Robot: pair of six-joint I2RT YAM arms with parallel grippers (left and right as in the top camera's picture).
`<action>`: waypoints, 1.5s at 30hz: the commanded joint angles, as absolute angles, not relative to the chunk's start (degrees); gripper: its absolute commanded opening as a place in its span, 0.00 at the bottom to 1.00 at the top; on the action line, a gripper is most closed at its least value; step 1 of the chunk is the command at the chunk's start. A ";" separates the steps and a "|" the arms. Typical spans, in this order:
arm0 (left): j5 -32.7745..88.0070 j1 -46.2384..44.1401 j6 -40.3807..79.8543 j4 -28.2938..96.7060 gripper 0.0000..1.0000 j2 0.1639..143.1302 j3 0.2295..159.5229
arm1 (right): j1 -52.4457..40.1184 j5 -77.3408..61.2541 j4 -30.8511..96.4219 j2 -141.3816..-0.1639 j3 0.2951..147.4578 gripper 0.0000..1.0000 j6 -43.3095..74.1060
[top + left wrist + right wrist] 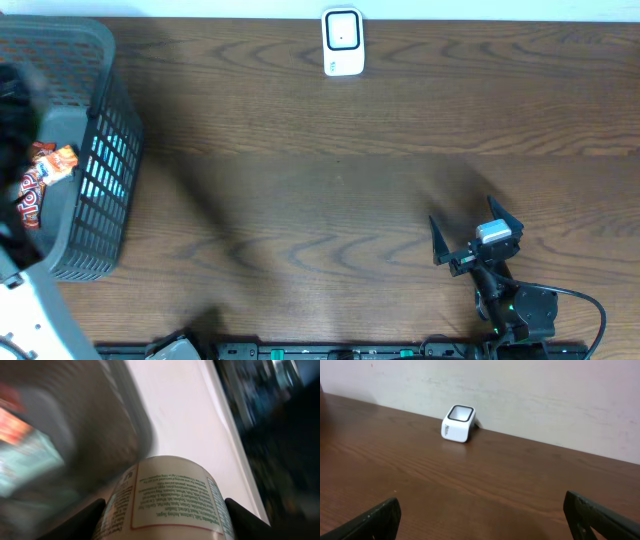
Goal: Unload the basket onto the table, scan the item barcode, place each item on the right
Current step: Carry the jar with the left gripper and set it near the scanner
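Brown wood-grain table [300,200]; white scanner [342,42]; grey basket [105,170]; white bottle [170,495], green print.

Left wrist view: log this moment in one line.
left gripper: shut on labelled container | right gripper: open, empty | barcode scanner: by wall | scan: not done

A basket [100,150] is set at the left edge of the counter [300,200], with packets [45,170] lying in it. A scanner [342,42] is placed at the far edge, near the middle. The right claw [462,215] is positioned near the front right, well apart from both. A container [165,495] is held between the left claw's [165,527] fingers.
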State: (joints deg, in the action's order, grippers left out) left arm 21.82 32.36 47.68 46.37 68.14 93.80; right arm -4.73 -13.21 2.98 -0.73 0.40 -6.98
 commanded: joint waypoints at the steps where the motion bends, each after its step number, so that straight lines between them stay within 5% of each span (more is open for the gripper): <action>1: 20.78 20.43 50.26 45.98 0.66 70.59 94.63 | -5.30 -12.97 3.22 -0.49 0.32 0.99 -7.35; 10: 1.83 -8.03 51.20 48.64 0.66 85.89 93.93 | -5.30 -12.97 3.22 -0.49 0.32 0.99 -7.35; 15: -3.14 -15.49 55.37 49.67 0.66 97.60 93.93 | -5.30 -12.97 3.22 -0.49 0.32 0.99 -7.35; 30: -1.15 -22.11 67.24 56.51 0.66 123.09 93.93 | -5.30 -12.97 3.22 -0.49 0.32 0.99 -7.35; 45: 12.75 -22.72 90.65 53.45 0.66 125.49 93.93 | -5.30 -12.97 3.22 -0.49 0.32 0.99 -7.35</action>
State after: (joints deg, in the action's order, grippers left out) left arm 8.86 -22.26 83.53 54.22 124.31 93.76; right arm -4.73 -13.13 2.98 -0.73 0.40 -6.98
